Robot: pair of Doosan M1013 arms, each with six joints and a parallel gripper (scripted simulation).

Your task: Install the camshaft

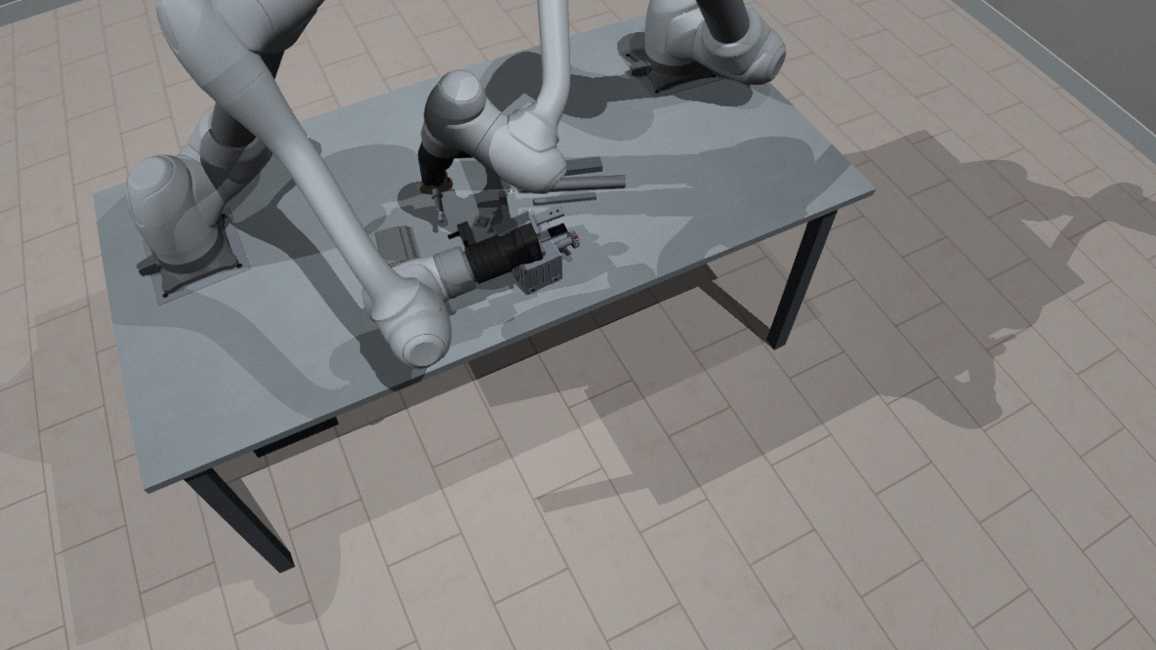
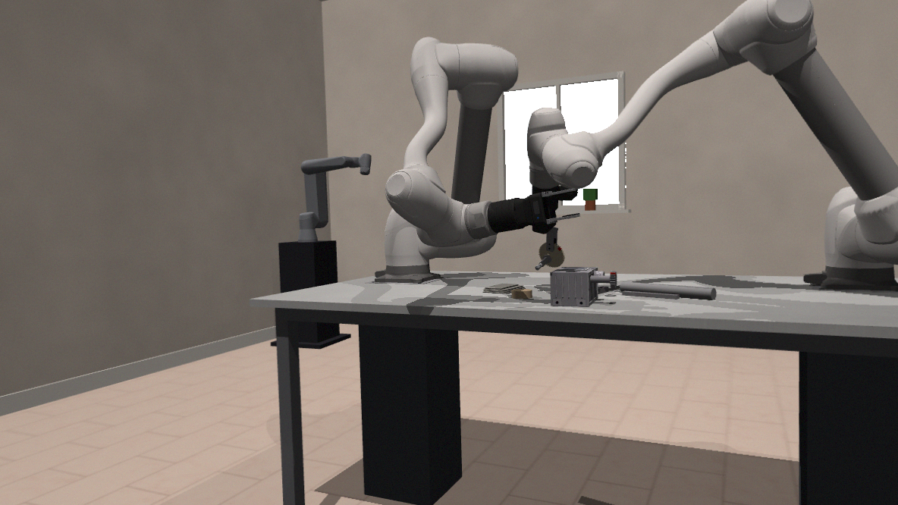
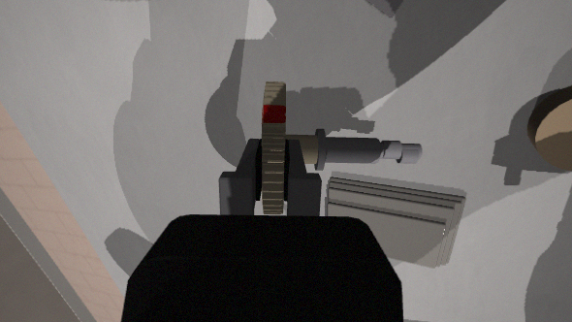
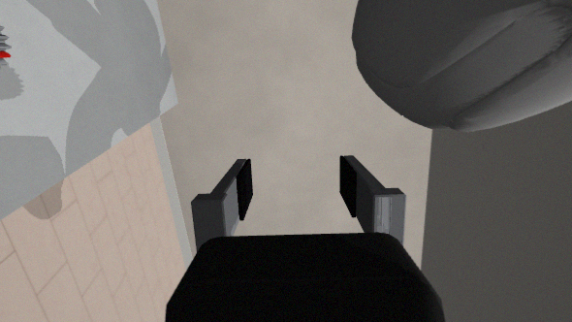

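Observation:
My left gripper [image 2: 551,246] [image 3: 273,157] is shut on the camshaft's big tan gear [image 2: 556,255] [image 3: 272,186] and holds it above the table. One red mark on the rim faces the left wrist camera. The grey shaft [image 1: 440,212] [image 3: 351,149] points right in the left wrist view and ends in a thin stepped tip. The grey engine case [image 1: 539,274] [image 2: 568,290] stands upright on the table. Its small crank gear [image 1: 575,240] [image 2: 613,280] carries a red mark and shows at the left edge of the right wrist view. My right gripper [image 2: 576,204] [image 4: 295,176] is open and empty, above the case. The case's front bearing cannot be made out.
A stack of thin plates [image 1: 394,244] [image 3: 388,228] lies near the case. A round tan part [image 2: 522,293] [image 3: 553,141] lies beside it. A grey rod [image 1: 594,182] [image 2: 671,290] and other bars lie past the case. The two arms' wrists are close together.

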